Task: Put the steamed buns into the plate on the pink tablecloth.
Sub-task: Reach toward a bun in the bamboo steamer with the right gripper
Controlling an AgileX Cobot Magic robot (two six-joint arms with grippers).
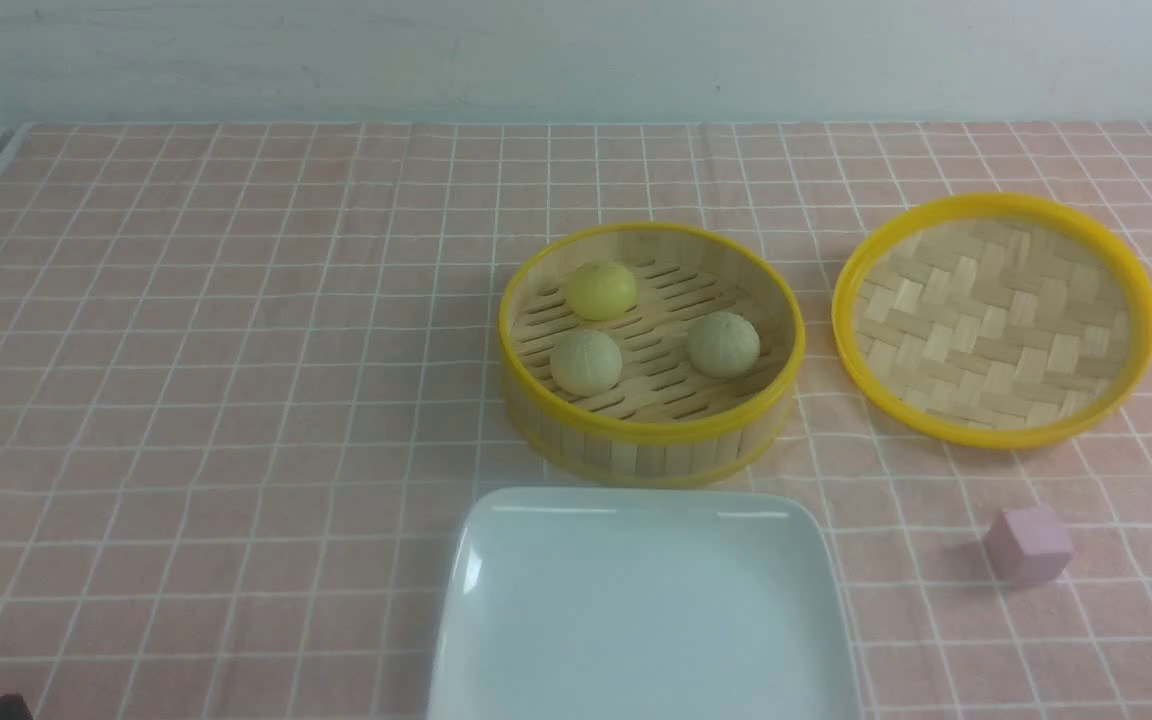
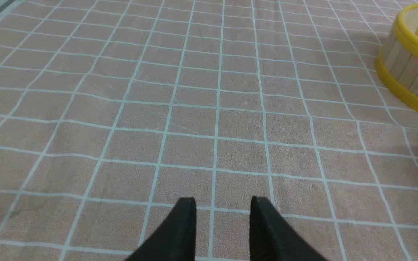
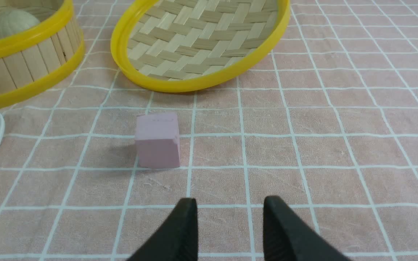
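Front view: three steamed buns (image 1: 586,361) are seen inside the bamboo steamer (image 1: 651,440), on the pink tablecloth (image 1: 186,350); the plate (image 1: 636,600) is set just in front of the steamer, nearer the robot; the lid (image 1: 996,320) and pink cube (image 1: 1028,543) are laid to the right.
Left wrist view: the left gripper (image 2: 222,203) is held over bare cloth, jaws apart, nothing gripped.
Right wrist view: the right gripper (image 3: 229,203) is held near the cube, jaws apart, nothing gripped.

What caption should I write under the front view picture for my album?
Three steamed buns sit in the bamboo steamer, its lid beside it, behind an empty white plate on the pink tablecloth.
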